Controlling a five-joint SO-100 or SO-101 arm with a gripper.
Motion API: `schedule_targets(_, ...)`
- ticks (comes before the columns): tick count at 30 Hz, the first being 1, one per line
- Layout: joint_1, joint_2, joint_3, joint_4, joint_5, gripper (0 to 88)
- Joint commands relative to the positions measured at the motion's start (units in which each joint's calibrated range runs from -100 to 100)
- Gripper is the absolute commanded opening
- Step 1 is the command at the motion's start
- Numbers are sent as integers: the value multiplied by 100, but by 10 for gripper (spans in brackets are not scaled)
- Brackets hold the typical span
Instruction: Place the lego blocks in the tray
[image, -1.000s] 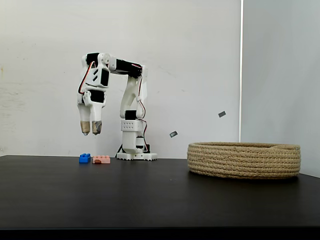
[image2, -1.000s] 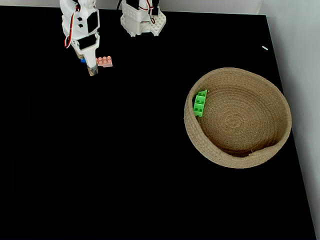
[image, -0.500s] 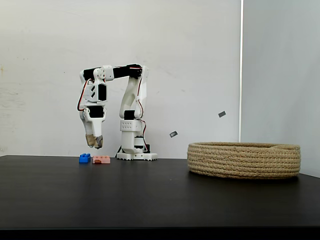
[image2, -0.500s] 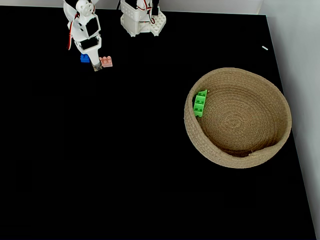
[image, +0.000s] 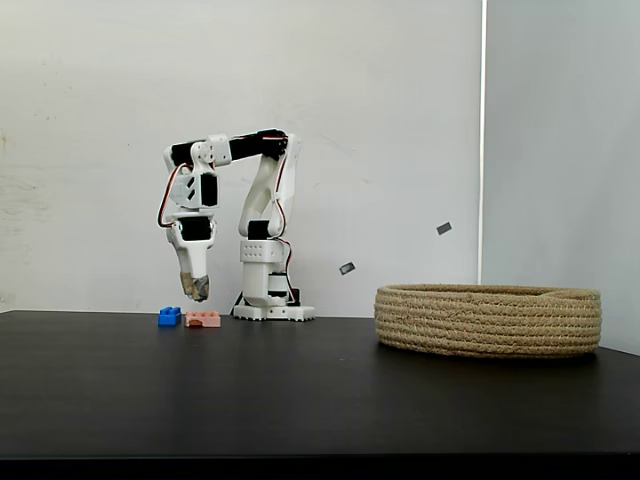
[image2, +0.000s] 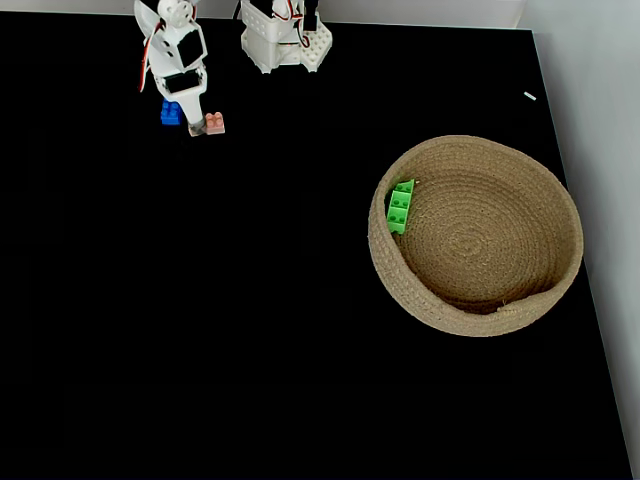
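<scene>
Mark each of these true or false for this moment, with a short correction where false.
1. The green brick lies inside the basket. True.
2. The blue brick is in the basket too. False: it sits on the black table beside the pink brick.
3. The gripper hangs above the two bricks on the table, apart from them. True.
4. The jaws hold the pink brick. False: it rests on the table, seen in both fixed views.
5. The green brick lies at the basket's centre. False: it lies against the wall at the left in the fixed view from above.
</scene>
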Motion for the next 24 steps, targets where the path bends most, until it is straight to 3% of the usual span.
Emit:
schedule_targets(1,23,-413,138,-109,-54,207)
schedule_targets(14,-35,-517,703,-600,-83,238)
schedule_targets(24,-60,-482,1050,-942,-122,213)
